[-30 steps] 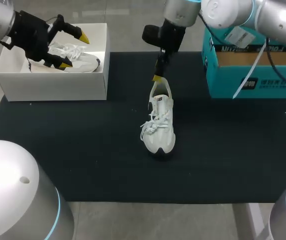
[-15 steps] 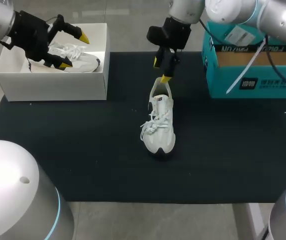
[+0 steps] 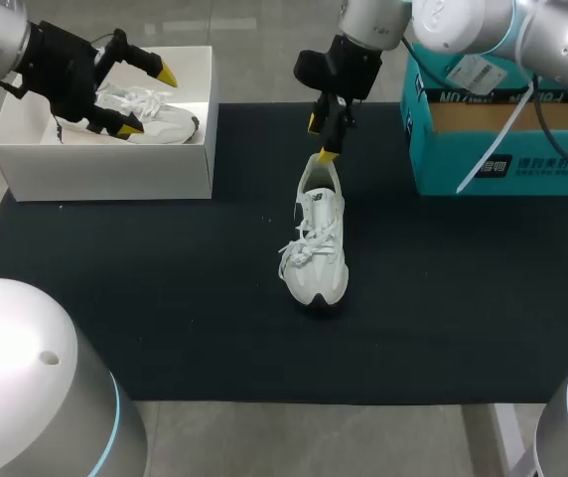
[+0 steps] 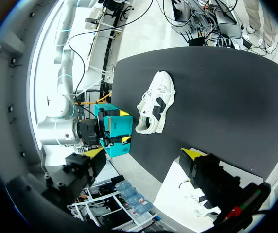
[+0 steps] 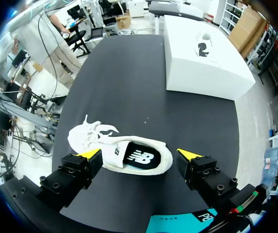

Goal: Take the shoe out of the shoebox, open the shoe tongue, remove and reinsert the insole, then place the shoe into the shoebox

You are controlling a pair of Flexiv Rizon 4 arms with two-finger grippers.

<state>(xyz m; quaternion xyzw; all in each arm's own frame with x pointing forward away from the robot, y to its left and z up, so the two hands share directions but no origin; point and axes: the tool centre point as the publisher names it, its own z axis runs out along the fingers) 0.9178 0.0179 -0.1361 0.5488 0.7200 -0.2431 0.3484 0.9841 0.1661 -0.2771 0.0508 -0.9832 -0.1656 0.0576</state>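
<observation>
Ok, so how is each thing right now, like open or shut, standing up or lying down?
shoe on the mat: out of its box, standing on its sole, laces loose.
white shoebox: open, no lid on it.
shoe in the box: lying inside the white shoebox.
teal box: open on top.
left pincer: open, over the white shoebox.
right pincer: open, over the heel of the shoe on the mat, holding nothing.

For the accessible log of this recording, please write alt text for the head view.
A white sneaker stands on the black mat in the middle, with the right gripper open just over its heel. The left gripper hangs open over a white shoebox that holds a second white sneaker, and a teal box stands at the mat's far right.
</observation>
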